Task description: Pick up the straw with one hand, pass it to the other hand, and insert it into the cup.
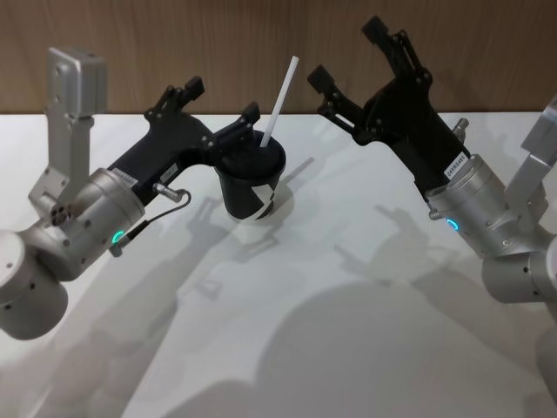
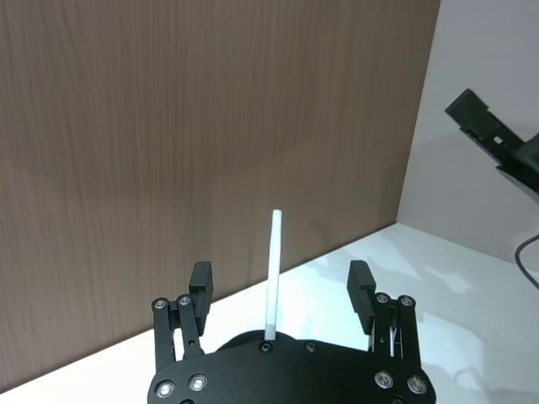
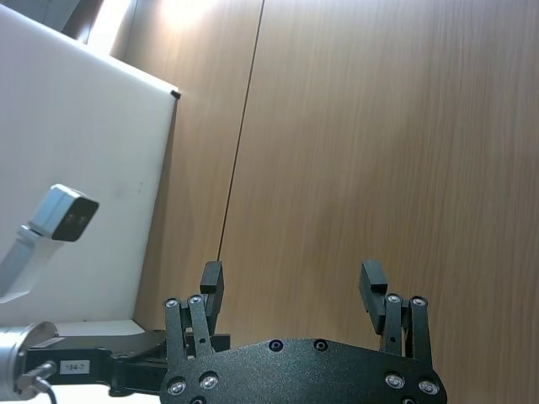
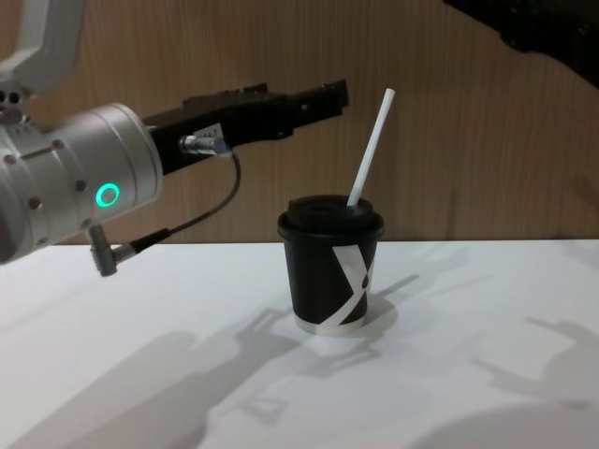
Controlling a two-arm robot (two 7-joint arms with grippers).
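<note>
A white table [image 1: 365, 348] fills the lower part of the head view, bare across its whole bottom half and right side, with its far edge meeting a wood-panelled wall [image 1: 218, 43] along the top of the frame. Two grippers are up over it. The left gripper [image 1: 218, 100], at upper left of the head view on its silver green-lit wrist, has its fingers spread wide, both higher than the lid and neither touching the straw. The right gripper [image 1: 344, 57], at upper right of the head view, is raised off the table with its fingers also spread and nothing between them. One cup [image 1: 251, 185] stands upright near the far edge, centre-left of the head view. One straw [image 1: 278, 100] sits in its lid, leaning to the right. The chest view gives the cup's white base rim; the left wrist view looks along the straw between both fingertips [image 2: 200, 282].
</note>
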